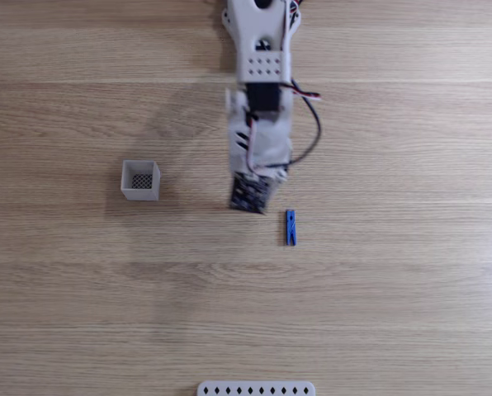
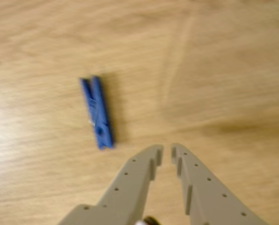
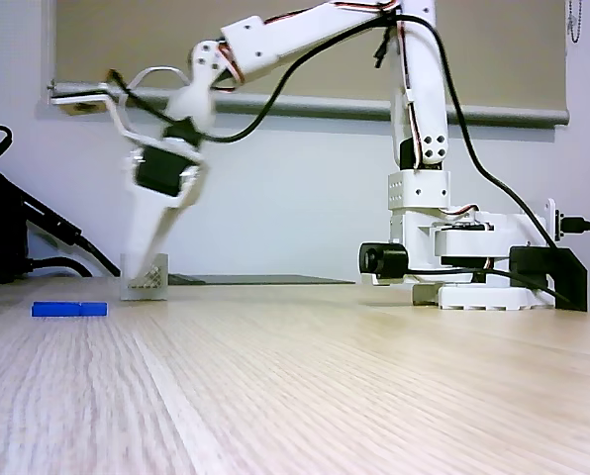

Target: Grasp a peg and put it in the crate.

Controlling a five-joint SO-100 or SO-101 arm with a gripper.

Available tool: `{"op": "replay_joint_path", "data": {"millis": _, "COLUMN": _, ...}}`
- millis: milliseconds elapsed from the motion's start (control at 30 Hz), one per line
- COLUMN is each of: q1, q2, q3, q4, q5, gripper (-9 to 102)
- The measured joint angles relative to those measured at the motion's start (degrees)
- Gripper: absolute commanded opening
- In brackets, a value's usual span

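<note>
The blue peg [image 1: 290, 227] lies flat on the wooden table, just below and right of my arm's wrist [image 1: 258, 157] in a fixed view. In the wrist view the peg [image 2: 97, 112] sits up and left of my gripper [image 2: 166, 151], apart from it. The grey fingers [image 2: 135, 183] stand almost together with only a thin slit between them and hold nothing. The white crate [image 1: 140, 180] with its dark grid bottom stands well to the left. In a fixed view from the side the gripper [image 3: 137, 272] hangs blurred above the table, in front of the crate [image 3: 148, 280], with the peg [image 3: 69, 309] to its left.
A white perforated strip [image 1: 256, 388] lies at the bottom edge of the table. The arm's base [image 3: 473, 267] with its cables stands at the right in a fixed view. Dark cables [image 3: 18, 237] hang at the left edge.
</note>
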Motion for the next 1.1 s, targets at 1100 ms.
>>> {"op": "replay_joint_path", "data": {"millis": 1100, "q1": -4.0, "q2": -7.8, "q3": -9.4, "q4": 6.0, "q5": 0.4, "gripper": 18}}
